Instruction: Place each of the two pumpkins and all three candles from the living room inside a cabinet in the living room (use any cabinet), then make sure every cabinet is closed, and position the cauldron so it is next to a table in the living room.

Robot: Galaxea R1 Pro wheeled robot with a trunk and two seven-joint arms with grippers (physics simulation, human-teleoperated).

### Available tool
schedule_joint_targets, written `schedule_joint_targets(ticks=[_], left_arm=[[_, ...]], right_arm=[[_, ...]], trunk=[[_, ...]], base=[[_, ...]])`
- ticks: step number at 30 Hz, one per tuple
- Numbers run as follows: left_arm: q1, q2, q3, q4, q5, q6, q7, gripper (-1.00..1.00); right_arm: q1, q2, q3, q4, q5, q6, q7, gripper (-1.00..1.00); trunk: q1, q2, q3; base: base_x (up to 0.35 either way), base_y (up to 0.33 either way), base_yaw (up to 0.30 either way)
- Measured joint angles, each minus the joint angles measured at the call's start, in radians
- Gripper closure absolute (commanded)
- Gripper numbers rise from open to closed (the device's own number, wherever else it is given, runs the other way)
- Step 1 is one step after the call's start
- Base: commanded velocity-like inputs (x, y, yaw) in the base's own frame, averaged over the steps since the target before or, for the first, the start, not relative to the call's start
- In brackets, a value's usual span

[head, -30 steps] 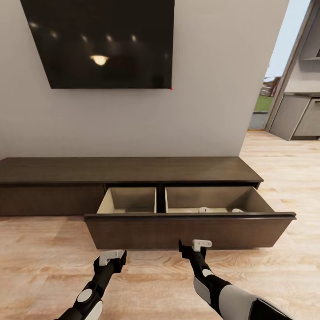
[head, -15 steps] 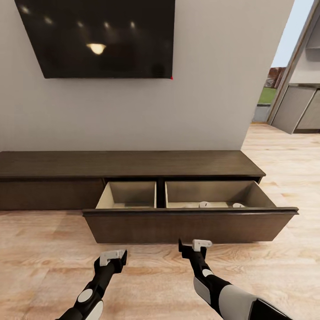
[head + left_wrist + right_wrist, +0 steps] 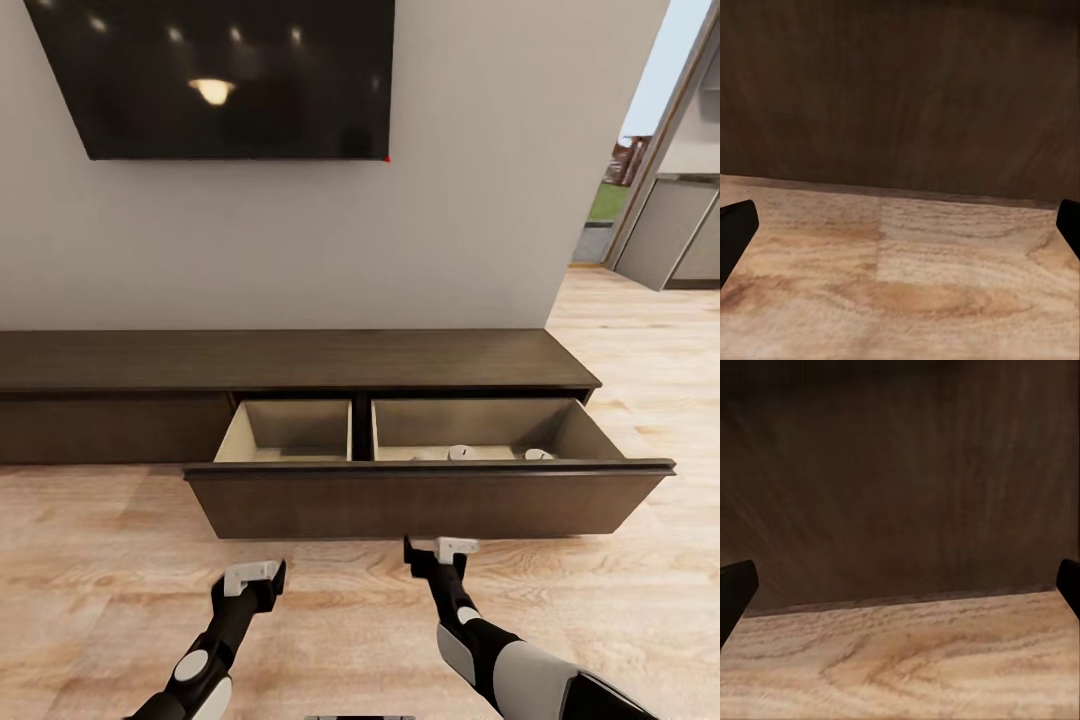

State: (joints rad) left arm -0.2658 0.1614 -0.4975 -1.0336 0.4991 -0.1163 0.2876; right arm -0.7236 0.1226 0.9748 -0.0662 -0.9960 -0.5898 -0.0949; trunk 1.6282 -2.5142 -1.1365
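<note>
The long dark-brown cabinet (image 3: 300,360) stands under the TV with its wide drawer (image 3: 430,500) pulled out. The drawer's pale right compartment holds beige candles, of which two tops (image 3: 458,452) (image 3: 537,455) peek over the front panel. My left gripper (image 3: 258,576) and right gripper (image 3: 436,552) hover low over the floor just in front of the drawer front, both open and empty. In the left wrist view the left gripper's black fingertips (image 3: 735,225) sit far apart, facing the dark panel (image 3: 900,90). The right gripper's fingertips (image 3: 735,589) stand the same way. Pumpkins, cauldron and table are out of view.
A black wall-mounted TV (image 3: 220,70) hangs above the cabinet. Light wood plank floor (image 3: 100,580) spreads around the arms. At the right, a doorway (image 3: 640,180) leads to grey kitchen units (image 3: 670,230).
The camera has moved nearer and tipped, so the TV sits higher in the picture and the drawer looks slightly bigger. Both grippers hold the same pose, a little closer to the drawer front.
</note>
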Motion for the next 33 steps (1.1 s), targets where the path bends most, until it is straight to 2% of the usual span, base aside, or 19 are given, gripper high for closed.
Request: schedule_joint_targets(ticks=[6,20,25,30,33], left_arm=[[0.003,0.002,0.0,-0.004,-0.045,-0.057,0.0,-1.0],[0.005,-0.004,0.004,-0.007,-0.053,-0.07,-0.001,-1.0],[0.004,-0.006,0.001,-0.007,-0.059,-0.07,0.01,-1.0],[0.004,-0.006,0.005,-0.01,-0.114,-0.071,0.048,-1.0],[0.004,-0.006,0.004,-0.014,-0.123,-0.071,0.052,-1.0]], right_arm=[[0.005,0.0,0.0,0.011,0.0,-0.056,-0.001,-1.0],[0.02,0.0,0.005,0.033,0.005,-0.084,0.002,-1.0],[0.023,-0.002,0.006,0.034,0.006,-0.084,0.02,-1.0],[0.023,-0.002,0.006,0.034,0.005,-0.079,0.026,-1.0],[0.023,-0.002,0.006,0.034,0.004,-0.076,0.027,-1.0]], trunk=[[0.0,0.0,0.0],[0.0,0.0,0.0],[0.002,-0.001,-0.019],[0.002,-0.001,-0.019],[0.002,-0.001,-0.019]], base=[[0.0,0.0,0.0],[0.0,0.0,0.0],[0.0,0.0,0.0],[0.0,0.0,0.0],[0.0,0.0,0.0]])
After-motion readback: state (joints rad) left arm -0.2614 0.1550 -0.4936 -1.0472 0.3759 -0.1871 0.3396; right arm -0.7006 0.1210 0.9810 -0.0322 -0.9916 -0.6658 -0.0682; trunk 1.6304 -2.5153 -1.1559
